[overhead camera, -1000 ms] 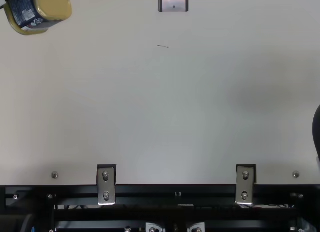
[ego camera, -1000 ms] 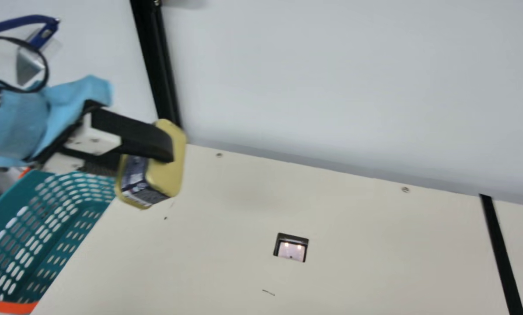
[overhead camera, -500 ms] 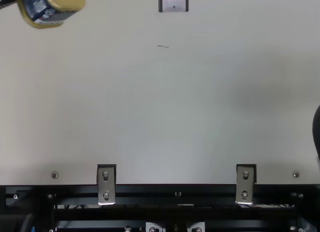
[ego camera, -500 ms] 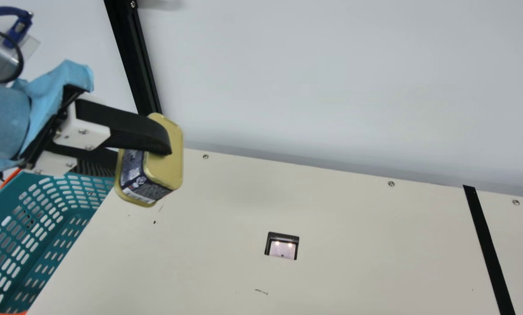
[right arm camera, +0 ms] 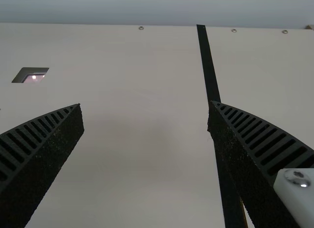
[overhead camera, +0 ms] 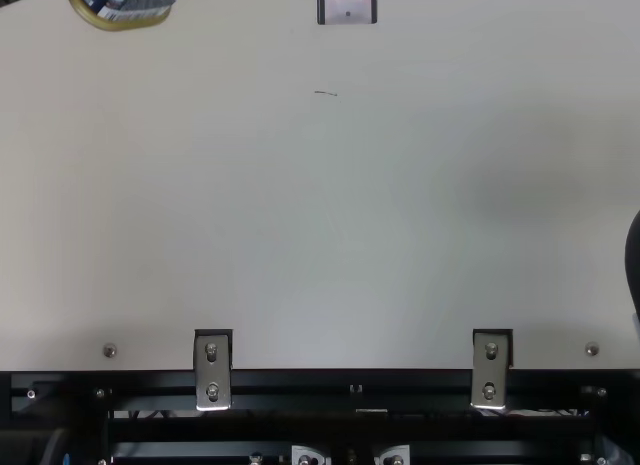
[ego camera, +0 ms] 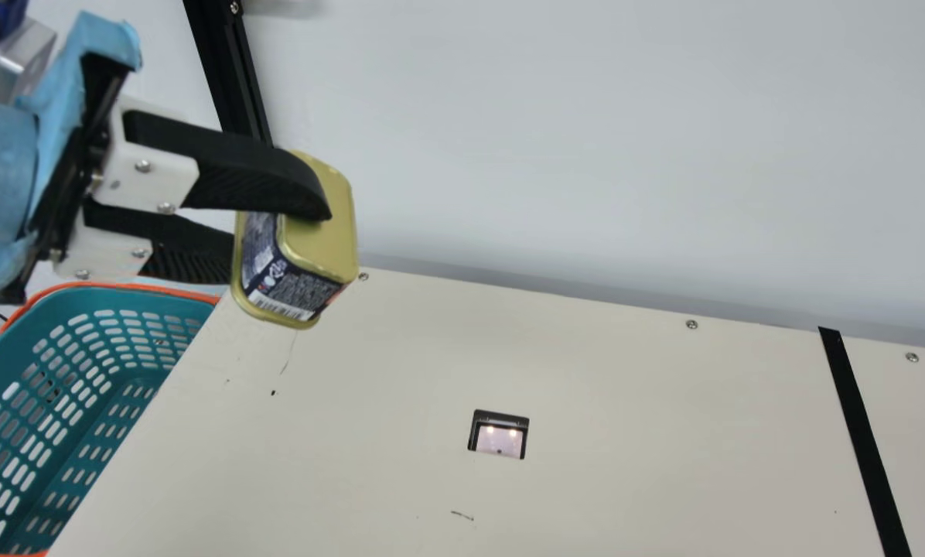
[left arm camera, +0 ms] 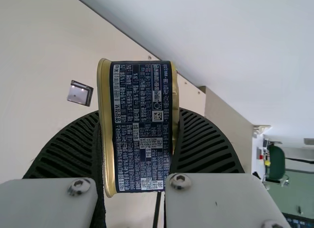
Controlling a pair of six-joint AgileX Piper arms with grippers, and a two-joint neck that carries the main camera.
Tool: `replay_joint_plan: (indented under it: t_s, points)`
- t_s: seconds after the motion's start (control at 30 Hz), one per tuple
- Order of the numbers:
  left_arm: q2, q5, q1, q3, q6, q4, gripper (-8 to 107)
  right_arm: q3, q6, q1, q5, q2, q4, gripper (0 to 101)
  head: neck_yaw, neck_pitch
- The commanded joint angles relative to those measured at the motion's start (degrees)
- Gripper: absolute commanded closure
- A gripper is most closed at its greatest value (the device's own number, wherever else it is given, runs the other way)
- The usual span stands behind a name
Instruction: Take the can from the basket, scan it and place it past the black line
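Shifted toward one o'clock in the main view since the last frame, with the gold-and-navy, round-cornered metal can (ego camera: pixel 300 286) grasped by the black, ribbed left gripper (ego camera: pixel 278 239). Held aloft, tilted, at about half past ten from the small dark-framed square glass window (ego camera: pixel 499 439) in the flat cream table (ego camera: pixel 625 480). Noted at nine o'clock from that window: teal perforated plastic basket with orange rim (ego camera: pixel 68 309). At three o'clock: straight black line (ego camera: pixel 865 441), not crossed by the can. Seen in the right wrist view: black, ribbed right gripper (right arm camera: pixel 145 104), released and spread wide.
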Motion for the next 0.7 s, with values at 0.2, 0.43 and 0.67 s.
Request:
replay_joint_plan:
  t_s: [0.2,0.43,0.67]
  points:
    - [-1.4,0.0,-1.1,-0.6,-3.3,-1.0,89,0.0,0.0,0.0,0.0,0.0,0.0,0,0.0,-2.1]
    - [-2.7,0.0,-1.5,-0.8,-6.4,-2.8,89,0.0,0.0,0.0,0.0,0.0,0.0,0,0.0,-2.1]
    - [-3.4,0.0,-0.8,-1.1,-9.3,-5.6,89,0.0,0.0,0.0,0.0,0.0,0.0,0,0.0,-2.1]
